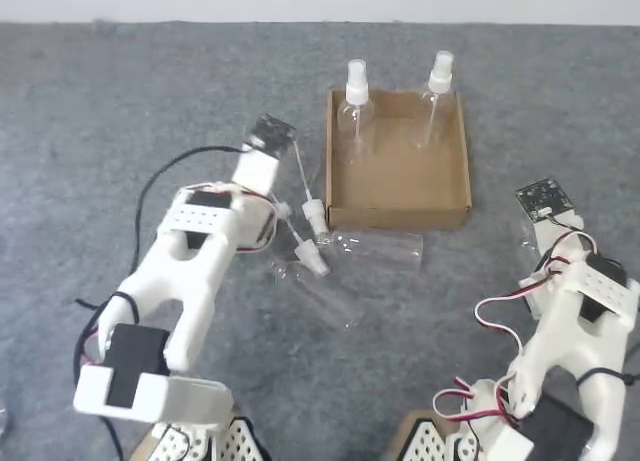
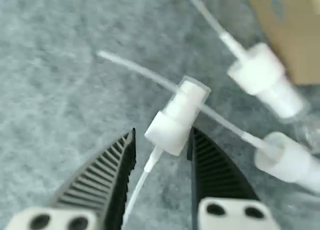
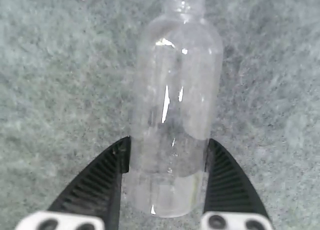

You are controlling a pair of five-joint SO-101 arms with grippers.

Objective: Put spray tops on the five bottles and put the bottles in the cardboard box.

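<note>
Wrist cams plus high view, one moment.

The spray top [image 2: 172,125] sits between the fingers of the left gripper [image 2: 162,131], left of centre in the high frame, just off the box's lower left corner. The jaws are apart: one finger lies close against the cap, while the other shows a strip of carpet between itself and the cap, so I log no clamp. The dip tube runs back between the fingers toward the wrist.

A second spray top [image 1: 313,262] and a third spray top [image 1: 315,218] lie loose on the carpet just right of that gripper. Both have bare dip tubes in plain sight, so I read neither as mounted. A lying bottle [image 1: 385,247], clear and on its side, runs along the box's front wall. A slanted bottle [image 1: 330,296], also on its side, angles down toward the middle of the frame.

An open bottle [image 3: 172,105] is at the right edge of the high frame, mid height, in the right gripper [image 3: 168,140]. Both fingers press on its lower body, one on each side, and its open neck points away from the wrist. I cannot tell whether it rests on the carpet or is lifted.

The cardboard box [image 1: 400,217] is upper centre in the high frame. Inside, at the far end, the left capped bottle [image 1: 355,116] and the right capped bottle [image 1: 436,106] stand upright, each with a sprayer on.

Grey carpet [image 1: 100,101] lies under everything
</note>
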